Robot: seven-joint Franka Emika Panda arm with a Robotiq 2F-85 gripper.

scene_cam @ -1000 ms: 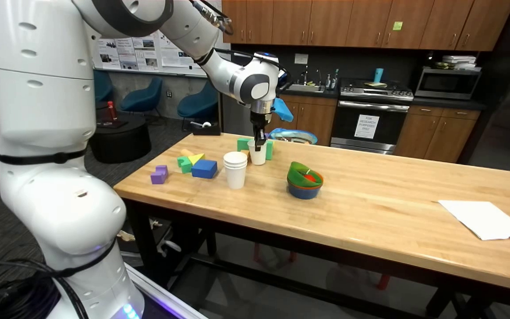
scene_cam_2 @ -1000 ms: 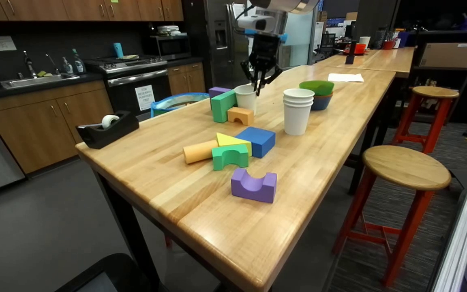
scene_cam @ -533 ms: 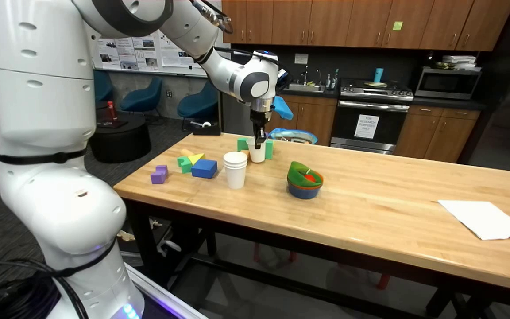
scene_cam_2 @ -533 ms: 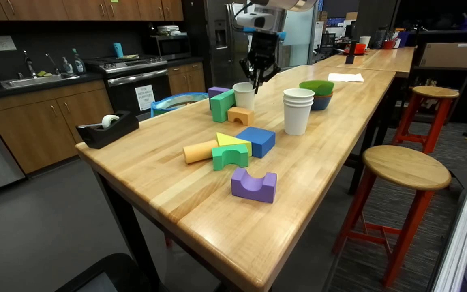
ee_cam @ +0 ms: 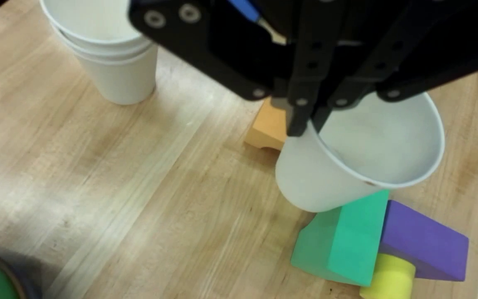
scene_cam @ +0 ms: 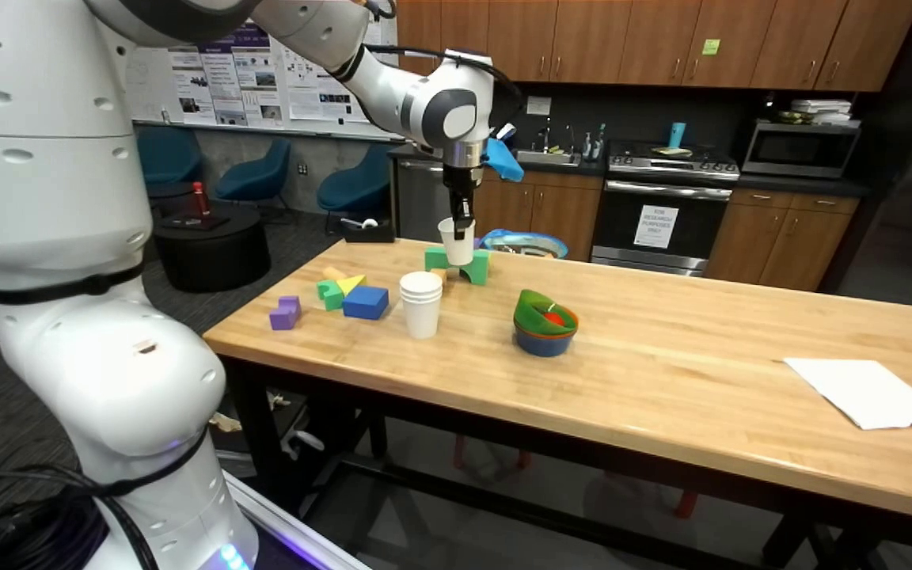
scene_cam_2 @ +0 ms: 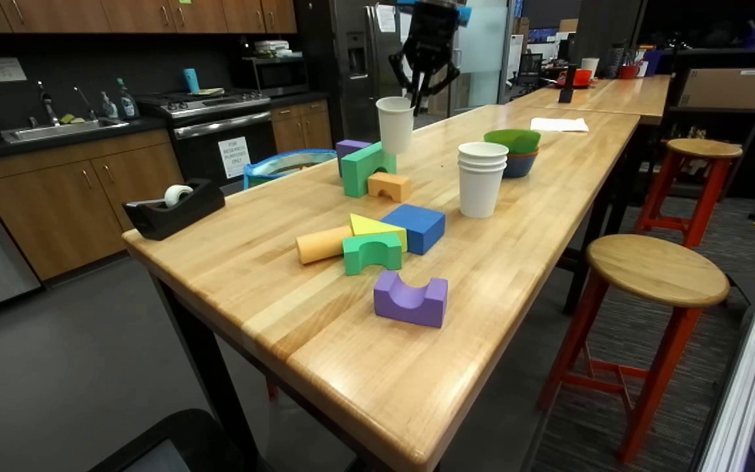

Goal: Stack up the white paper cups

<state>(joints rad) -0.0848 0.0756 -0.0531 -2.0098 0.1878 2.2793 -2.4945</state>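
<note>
My gripper [scene_cam: 461, 231] is shut on the rim wall of a white paper cup [scene_cam: 456, 252] and holds it upright, a little above the table. In the wrist view, one finger of the gripper [ee_cam: 310, 124] is outside the held cup [ee_cam: 326, 178] and one is inside it. The cup hangs beside and above a green arch block [scene_cam_2: 359, 172]. A stack of nested white paper cups [scene_cam_2: 481, 190] stands upright on the table, apart from the held cup. The stack also shows in an exterior view [scene_cam: 422, 313] and in the wrist view [ee_cam: 118, 79].
An orange arch block [scene_cam_2: 388, 187] and a purple block [ee_cam: 425, 241] lie near the green block. A blue block [scene_cam_2: 417, 228] and other blocks lie by the stack. Nested bowls [scene_cam: 543, 340] stand on the stack's other side. A tape dispenser [scene_cam_2: 174, 213] sits at the table's edge.
My gripper has risen with the white cup, which stood at table level and now hangs above it. More of the green arch block shows. The cup stack and bowls have not moved.
</note>
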